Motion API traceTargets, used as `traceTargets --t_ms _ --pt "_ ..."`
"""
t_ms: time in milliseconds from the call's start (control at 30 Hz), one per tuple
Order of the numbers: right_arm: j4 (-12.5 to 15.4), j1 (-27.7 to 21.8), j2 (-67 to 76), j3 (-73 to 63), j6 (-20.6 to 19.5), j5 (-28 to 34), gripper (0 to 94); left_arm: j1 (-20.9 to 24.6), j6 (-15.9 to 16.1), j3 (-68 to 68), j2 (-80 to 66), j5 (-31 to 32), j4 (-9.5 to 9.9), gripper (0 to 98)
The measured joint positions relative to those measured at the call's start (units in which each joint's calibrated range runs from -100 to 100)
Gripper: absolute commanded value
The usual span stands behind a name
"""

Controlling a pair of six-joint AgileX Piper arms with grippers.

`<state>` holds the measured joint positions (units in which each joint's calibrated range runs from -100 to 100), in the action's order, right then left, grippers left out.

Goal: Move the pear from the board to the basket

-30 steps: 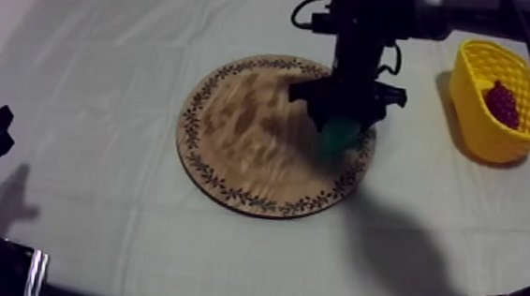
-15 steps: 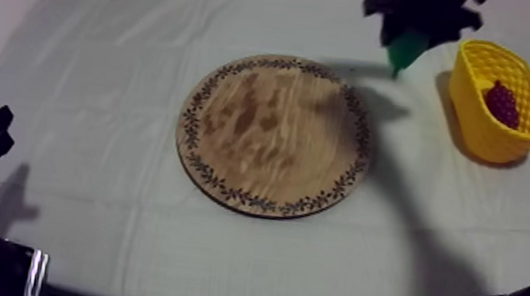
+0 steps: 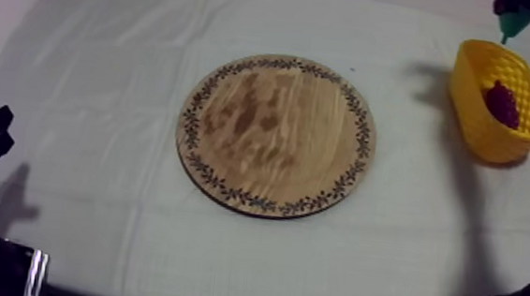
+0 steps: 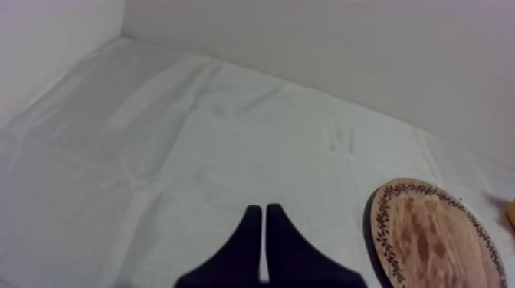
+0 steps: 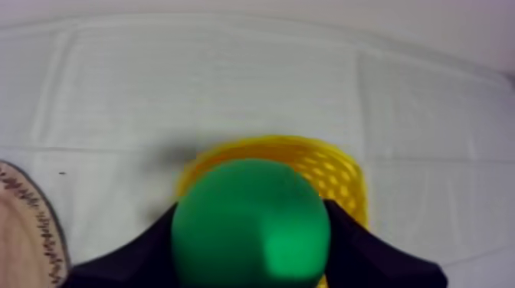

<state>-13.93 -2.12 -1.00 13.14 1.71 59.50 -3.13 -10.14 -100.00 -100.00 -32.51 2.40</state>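
Right, my right gripper [image 5: 253,249] is clamped on the pear [image 5: 251,218], which hangs high above the basket's [image 5: 341,165] far end. I'd centre it over the free space beside the grapes [image 3: 502,102] and lower it inside before releasing, lest it bounce out. My left gripper [image 4: 264,241], well away from the basket, is closed to a narrow wedge.

Left gripper [image 4: 264,218] jaws together, right gripper [image 5: 250,230] clamped

Our bench [image 3: 95,94], under its grey-white cloth, carries the wooden board [image 3: 276,134]; the yellow basket [image 3: 474,125] stands well to the board's right
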Motion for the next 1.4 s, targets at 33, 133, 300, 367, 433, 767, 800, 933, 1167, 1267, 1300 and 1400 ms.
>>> traceTargets --t_ms 33,133,300,367,433,767,800,933,1167,1267,1300,1400 --pt "0.0 -1.0 -0.1 1.1 0.6 -1.7 42.8 0.0 0.0 0.0 0.0 0.0 0.0 0.1" --pt "-0.3 -3.5 -0.6 5.1 2.7 -5.7 42.8 0.0 0.0 0.0 0.0 0.0 0.0 0.1" --pt "-1.6 -5.6 -2.6 11.4 3.8 -12.4 43.7 0.0 0.0 0.0 0.0 0.0 0.0 0.1" --pt "-2.0 -5.7 -3.9 14.0 3.6 -14.6 45.7 0.0 0.0 0.0 0.0 0.0 0.0 0.1" --pt "-2.2 -5.7 -5.0 16.1 3.4 -16.7 49.4 0.0 0.0 0.0 0.0 0.0 0.0 0.1" --pt "-1.5 -6.2 -10.2 18.6 0.9 -23.2 69.9 0.0 0.0 0.0 0.0 0.0 0.0 0.1" --pt "-0.8 -6.4 -10.2 18.6 0.9 -23.8 69.9 0.0 0.0 0.0 0.0 0.0 0.0 0.1" --pt "1.8 -7.1 -9.0 18.8 2.4 -25.4 68.8 0.0 0.0 0.0 0.0 0.0 0.0 0.1" --pt "4.3 -7.2 -0.6 24.7 5.8 -30.2 64.3 0.0 0.0 0.0 0.0 0.0 0.0 0.1" --pt "5.7 -7.2 4.5 28.8 7.2 -33.3 63.1 0.0 0.0 0.0 0.0 0.0 0.0 0.1" --pt "6.3 -7.2 6.6 30.5 7.7 -34.5 62.8 0.0 0.0 0.0 0.0 0.0 0.0 0.1" --pt "7.6 -7.1 13.1 35.8 8.9 -37.4 60.7 0.0 0.0 0.0 0.0 0.0 0.0 0.1"
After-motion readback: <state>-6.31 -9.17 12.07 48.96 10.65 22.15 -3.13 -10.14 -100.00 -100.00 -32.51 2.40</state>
